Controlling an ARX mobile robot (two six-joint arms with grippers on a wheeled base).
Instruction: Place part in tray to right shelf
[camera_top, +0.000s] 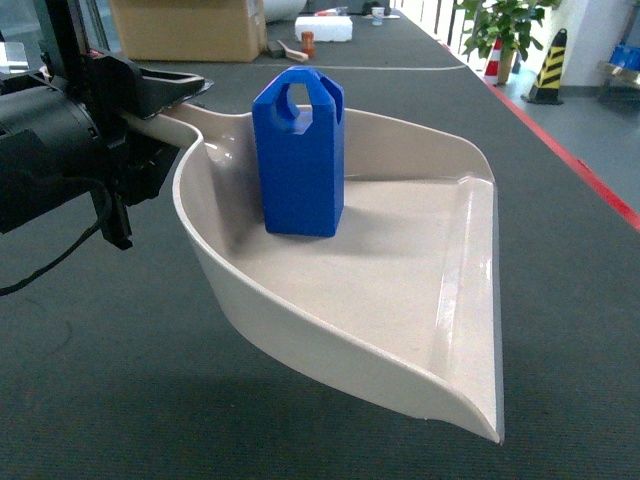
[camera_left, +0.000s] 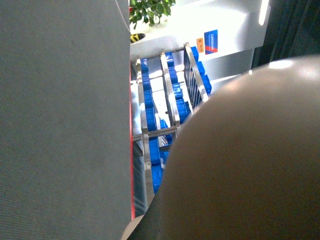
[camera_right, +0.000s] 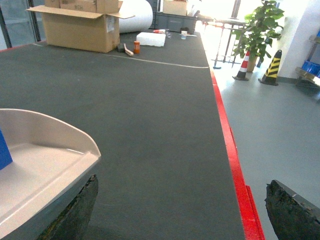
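The blue part (camera_top: 299, 155) stands upright in the back of the beige tray (camera_top: 420, 300), which hangs tilted above the dark carpet. My left gripper (camera_top: 160, 105) is shut on the tray's handle at the left of the head view. The left wrist view is partly filled by the tray's blurred underside (camera_left: 250, 165), and beyond it the right shelf (camera_left: 172, 100) shows with blue crates on steel rails. My right gripper (camera_right: 181, 200) is open with nothing between its fingers. The tray's lip (camera_right: 45, 165) lies just left of its left finger (camera_right: 80, 210), and a corner of the part (camera_right: 4, 150) shows.
A red stripe (camera_top: 570, 155) edges the carpet on the right, with grey floor beyond. Far back stand a cardboard box (camera_top: 185, 28), a white foam block (camera_top: 323, 27), a small orange bottle (camera_top: 308, 42), a potted plant (camera_top: 505, 30) and a yellow-black post (camera_top: 548, 65).
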